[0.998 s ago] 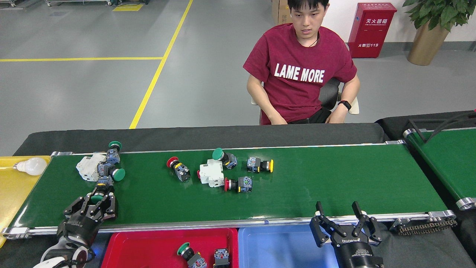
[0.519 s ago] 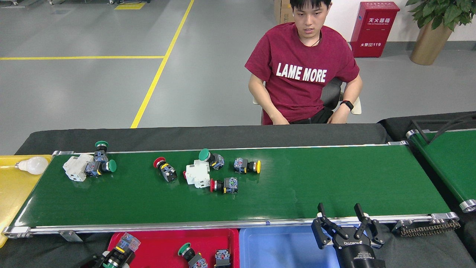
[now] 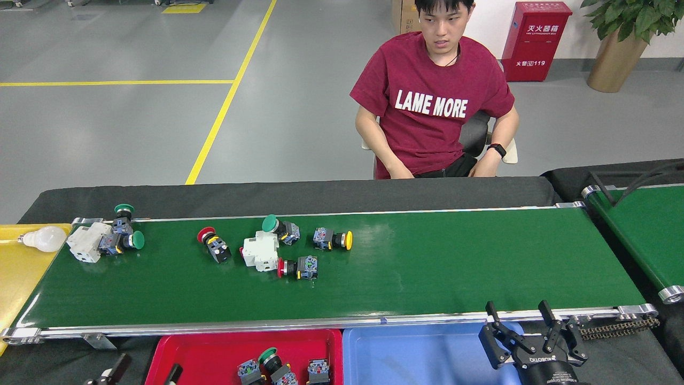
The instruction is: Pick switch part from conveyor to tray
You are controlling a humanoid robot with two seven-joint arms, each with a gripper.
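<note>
The conveyor (image 3: 427,267) carries several switch parts. A red-capped one (image 3: 214,243), a green-capped one (image 3: 280,227), a yellow-capped one (image 3: 332,239) and another red-capped one (image 3: 296,266) lie around a white breaker (image 3: 261,251). Two green-capped parts (image 3: 125,240) sit by a second white breaker (image 3: 85,241) at the belt's left end. The red tray (image 3: 160,347) holds three switch parts (image 3: 272,363). My left gripper (image 3: 148,368) is open and empty at the tray's left rim, mostly cut off by the bottom edge. Over the blue tray's right end, my right gripper (image 3: 518,318) is open and empty.
A blue tray (image 3: 417,353) sits right of the red one. At the left stands a yellow tray (image 3: 16,267) holding a light bulb (image 3: 45,238). A person (image 3: 433,101) sits behind the belt. A second green belt (image 3: 646,230) angles in at the right.
My left gripper carried a switch part from the belt's left front to the red tray, let it go and rose. Belt parts drifted left. My right gripper shifted right.
</note>
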